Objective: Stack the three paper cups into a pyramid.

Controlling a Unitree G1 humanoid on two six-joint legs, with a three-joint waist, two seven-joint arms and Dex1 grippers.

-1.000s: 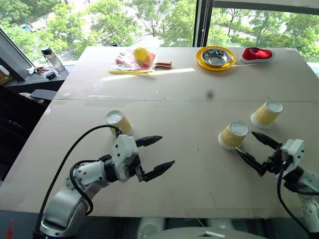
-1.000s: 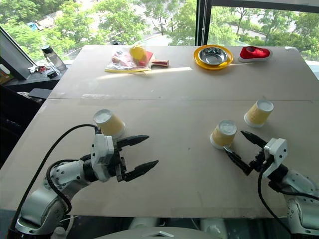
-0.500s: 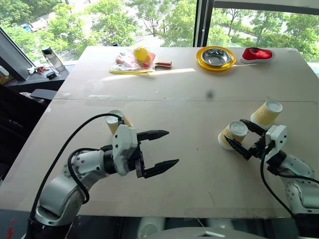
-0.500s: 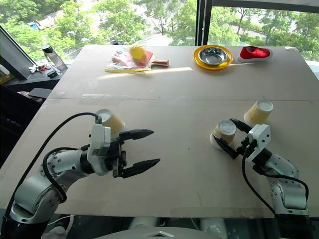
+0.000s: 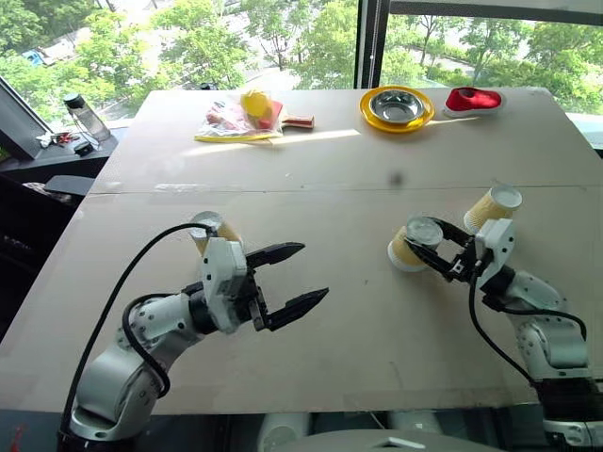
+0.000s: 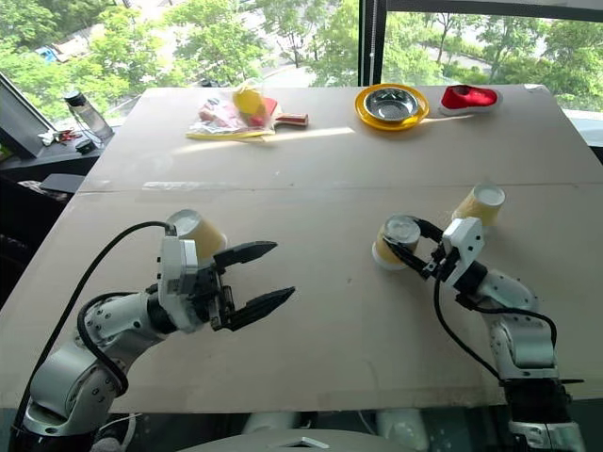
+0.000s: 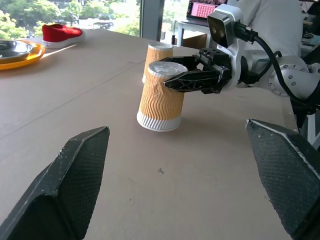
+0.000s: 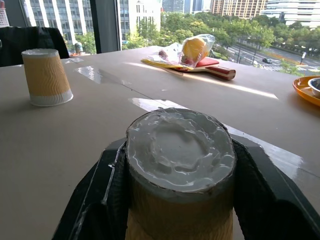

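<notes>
Three paper cups stand upside down on the table. My right gripper (image 5: 426, 247) is shut on the middle cup (image 5: 407, 247), one black finger on each side just below its white base; the right wrist view shows this cup (image 8: 180, 165) between the fingers (image 8: 95, 200). Just beyond that hand to the right is the second cup (image 5: 493, 207). The third cup (image 5: 209, 232) is at the left, partly hidden behind my left gripper (image 5: 311, 273), which hangs open and empty above the table, pointing toward the middle cup (image 7: 161, 95).
At the far edge are a yellow-rimmed metal bowl (image 5: 396, 108), a red object (image 5: 473, 99) and a plastic bag with a paddle (image 5: 247, 115). A bottle (image 5: 80, 115) stands off the table's left corner. A person sits beyond the right arm (image 7: 280, 20).
My right gripper has moved left and forward to the middle cup and shut on it. The left gripper stays open in much the same place. The camera has shifted slightly.
</notes>
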